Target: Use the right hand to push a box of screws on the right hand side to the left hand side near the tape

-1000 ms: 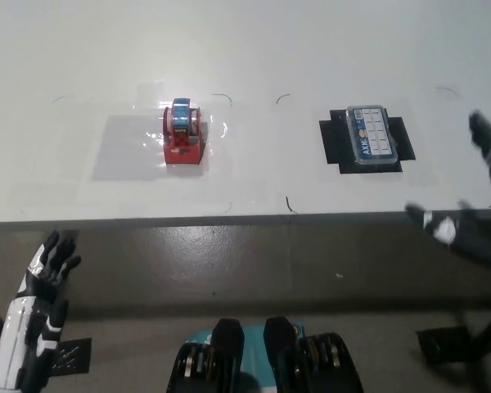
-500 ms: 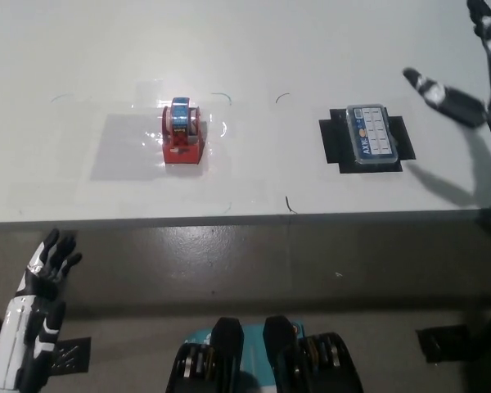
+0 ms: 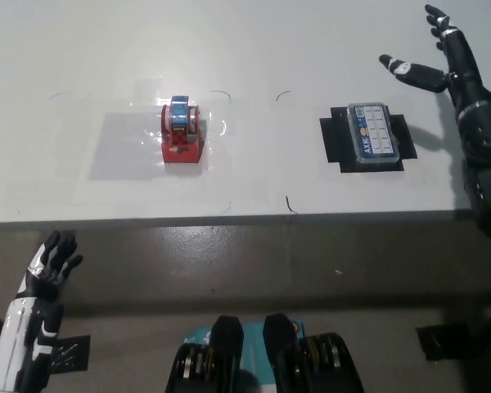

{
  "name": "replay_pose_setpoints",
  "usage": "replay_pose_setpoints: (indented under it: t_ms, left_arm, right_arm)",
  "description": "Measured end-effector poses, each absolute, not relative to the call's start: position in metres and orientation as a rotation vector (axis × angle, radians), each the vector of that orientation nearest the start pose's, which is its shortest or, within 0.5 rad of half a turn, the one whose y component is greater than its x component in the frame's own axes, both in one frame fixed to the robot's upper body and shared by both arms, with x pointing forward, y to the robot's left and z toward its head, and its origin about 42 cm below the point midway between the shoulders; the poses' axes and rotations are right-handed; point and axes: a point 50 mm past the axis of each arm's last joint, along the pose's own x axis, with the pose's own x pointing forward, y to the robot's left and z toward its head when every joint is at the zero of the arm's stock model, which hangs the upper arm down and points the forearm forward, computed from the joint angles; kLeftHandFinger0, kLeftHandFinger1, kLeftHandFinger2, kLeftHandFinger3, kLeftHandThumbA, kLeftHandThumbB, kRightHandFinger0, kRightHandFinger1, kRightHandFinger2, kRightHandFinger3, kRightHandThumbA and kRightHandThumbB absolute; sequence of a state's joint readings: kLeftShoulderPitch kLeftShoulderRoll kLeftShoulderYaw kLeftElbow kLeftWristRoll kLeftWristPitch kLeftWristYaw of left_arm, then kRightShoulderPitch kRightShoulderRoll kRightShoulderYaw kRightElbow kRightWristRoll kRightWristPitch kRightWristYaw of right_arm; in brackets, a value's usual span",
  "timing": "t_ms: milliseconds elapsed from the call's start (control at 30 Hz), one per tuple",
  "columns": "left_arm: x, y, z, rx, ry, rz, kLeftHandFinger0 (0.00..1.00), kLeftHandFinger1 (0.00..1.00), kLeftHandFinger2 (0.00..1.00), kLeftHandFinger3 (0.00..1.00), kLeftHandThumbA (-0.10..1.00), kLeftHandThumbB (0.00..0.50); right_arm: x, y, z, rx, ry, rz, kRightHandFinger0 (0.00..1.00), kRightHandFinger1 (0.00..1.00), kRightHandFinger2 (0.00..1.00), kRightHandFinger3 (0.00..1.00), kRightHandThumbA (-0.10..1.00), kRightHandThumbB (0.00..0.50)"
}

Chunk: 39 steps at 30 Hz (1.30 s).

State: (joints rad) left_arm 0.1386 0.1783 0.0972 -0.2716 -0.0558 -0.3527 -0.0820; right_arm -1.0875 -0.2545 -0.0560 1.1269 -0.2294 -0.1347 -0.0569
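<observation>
Box of screws on a black patch at the bench's right, well apart from the red tape dispenser at left. Right robot hand open, fingers spread, above the bench, far right of the box. Left robot hand open, resting low at near left, off the bench.

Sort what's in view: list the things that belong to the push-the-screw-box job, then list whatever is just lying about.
Part of the job:
- box of screws, on the black mat
- red tape dispenser, the target
- right hand, open, raised beyond the box

Just lying about:
- black mat under the box
- left hand, resting below the table edge
- white table
</observation>
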Motion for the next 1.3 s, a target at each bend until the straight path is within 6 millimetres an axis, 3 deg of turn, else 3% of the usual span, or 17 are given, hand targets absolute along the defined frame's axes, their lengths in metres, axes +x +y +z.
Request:
replay_pose_setpoints:
  t_ms: [67, 167, 333, 367, 533, 667, 800, 867, 933, 1033, 1300]
  left_arm:
    - [0.228, 0.284, 0.167, 0.179, -0.490, -0.016, 1.00, 1.00, 1.00, 1.00, 0.87, 0.069]
    - [0.228, 0.284, 0.167, 0.179, -0.491, -0.017, 1.00, 1.00, 1.00, 1.00, 0.87, 0.070]
    - [0.228, 0.284, 0.167, 0.179, -0.491, -0.017, 1.00, 1.00, 1.00, 1.00, 0.89, 0.094]
    - [0.229, 0.284, 0.168, 0.179, -0.492, -0.017, 1.00, 1.00, 1.00, 1.00, 0.89, 0.094]
    - [0.232, 0.283, 0.170, 0.179, -0.504, -0.019, 1.00, 1.00, 1.00, 1.00, 0.88, 0.077]
    - [0.234, 0.283, 0.172, 0.178, -0.511, -0.021, 1.00, 1.00, 1.00, 1.00, 0.87, 0.069]
    - [0.236, 0.283, 0.174, 0.177, -0.519, -0.021, 1.00, 1.00, 1.00, 1.00, 0.88, 0.077]
    - [0.237, 0.283, 0.175, 0.176, -0.522, -0.022, 1.00, 1.00, 1.00, 1.00, 0.88, 0.077]
    - [0.239, 0.282, 0.177, 0.175, -0.531, -0.023, 1.00, 1.00, 1.00, 1.00, 0.88, 0.079]
    - [0.243, 0.282, 0.180, 0.174, -0.543, -0.024, 1.00, 1.00, 1.00, 1.00, 0.87, 0.073]
    - [0.247, 0.282, 0.184, 0.175, -0.558, -0.023, 1.00, 1.00, 1.00, 1.00, 0.87, 0.052]
  right_arm:
    - [0.580, -0.251, 0.286, -0.427, -0.084, -0.046, 1.00, 1.00, 1.00, 1.00, 0.87, 0.350]
    - [0.582, -0.252, 0.279, -0.418, -0.040, -0.049, 1.00, 1.00, 1.00, 1.00, 0.88, 0.321]
    - [0.578, -0.256, 0.258, -0.401, 0.028, -0.052, 1.00, 1.00, 1.00, 1.00, 0.90, 0.353]
    - [0.578, -0.257, 0.256, -0.400, 0.035, -0.052, 1.00, 1.00, 1.00, 1.00, 0.89, 0.311]
    - [0.573, -0.260, 0.242, -0.375, 0.074, -0.058, 1.00, 1.00, 1.00, 1.00, 0.91, 0.313]
    - [0.571, -0.262, 0.235, -0.365, 0.090, -0.060, 1.00, 1.00, 1.00, 1.00, 0.88, 0.264]
    - [0.569, -0.262, 0.228, -0.349, 0.106, -0.058, 1.00, 1.00, 1.00, 1.00, 0.96, 0.306]
    - [0.568, -0.261, 0.226, -0.346, 0.111, -0.054, 1.00, 1.00, 1.00, 1.00, 0.91, 0.310]
    - [0.566, -0.258, 0.219, -0.342, 0.123, -0.046, 1.00, 1.00, 1.00, 1.00, 0.98, 0.314]
    - [0.564, -0.252, 0.214, -0.345, 0.133, -0.031, 1.00, 1.00, 1.00, 1.00, 0.92, 0.267]
    - [0.563, -0.229, 0.208, -0.325, 0.138, 0.008, 1.00, 1.00, 1.00, 1.00, 0.93, 0.290]
